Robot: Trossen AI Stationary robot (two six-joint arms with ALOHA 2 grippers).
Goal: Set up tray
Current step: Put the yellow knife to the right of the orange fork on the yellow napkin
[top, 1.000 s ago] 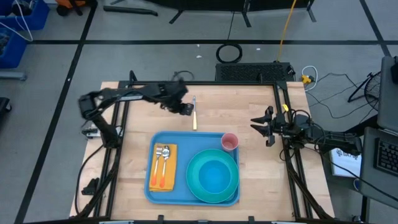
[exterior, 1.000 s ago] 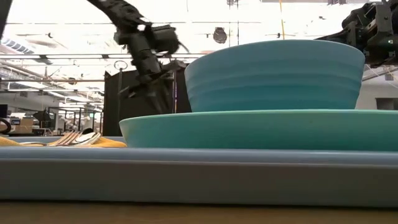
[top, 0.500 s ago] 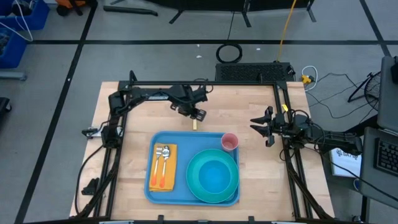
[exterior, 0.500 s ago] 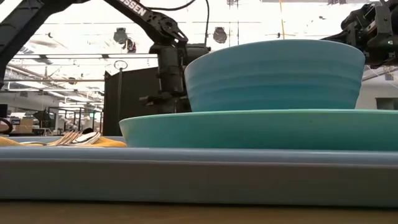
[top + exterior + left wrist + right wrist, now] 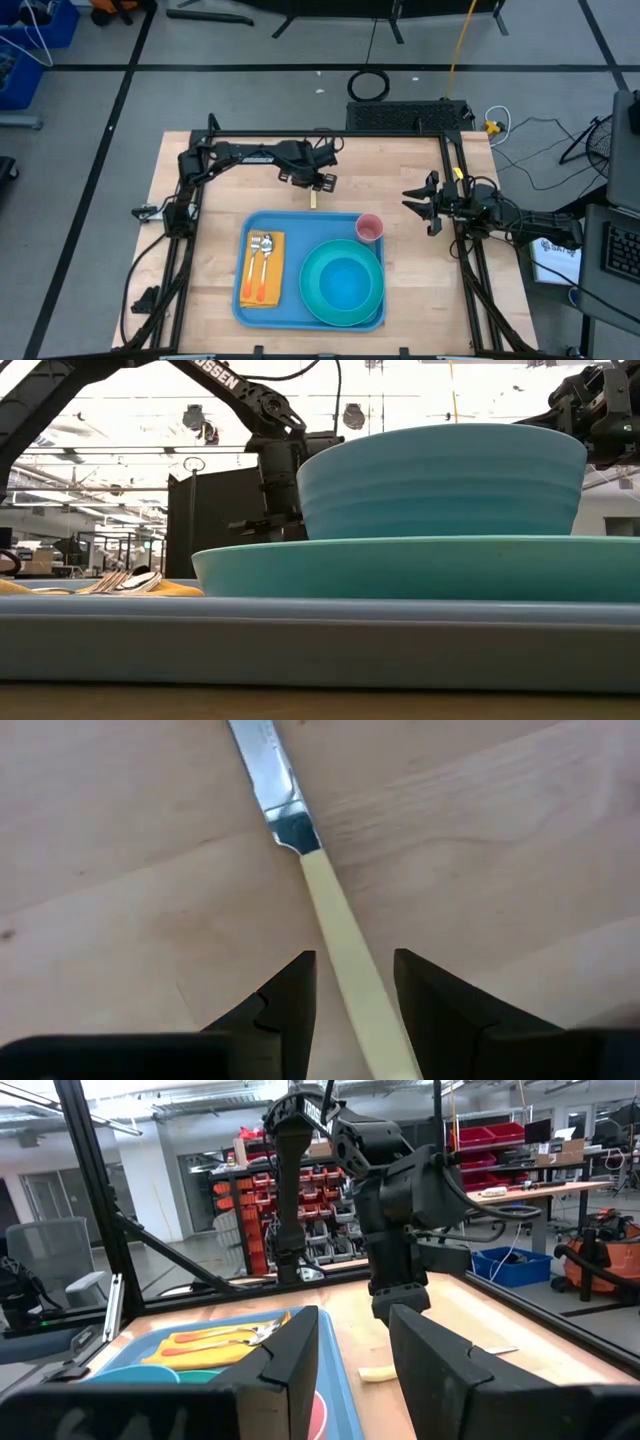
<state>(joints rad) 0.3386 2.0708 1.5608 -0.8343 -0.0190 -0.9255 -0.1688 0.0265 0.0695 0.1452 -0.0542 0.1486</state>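
The left gripper (image 5: 353,985) hangs low over a knife (image 5: 330,910) lying on the bare table (image 5: 200,240), its fingers parted to either side of the cream handle and gripping nothing. Just beyond lies the tray (image 5: 298,222), at the table's front middle. It already carries a napkin (image 5: 262,268) with fork and spoon, a plate (image 5: 318,300) with a bowl (image 5: 345,283) on it, and a pink cup (image 5: 369,228). The knife looks like the only piece left to add. The right gripper (image 5: 425,208) waits at the table's right edge, fingers apart and empty.
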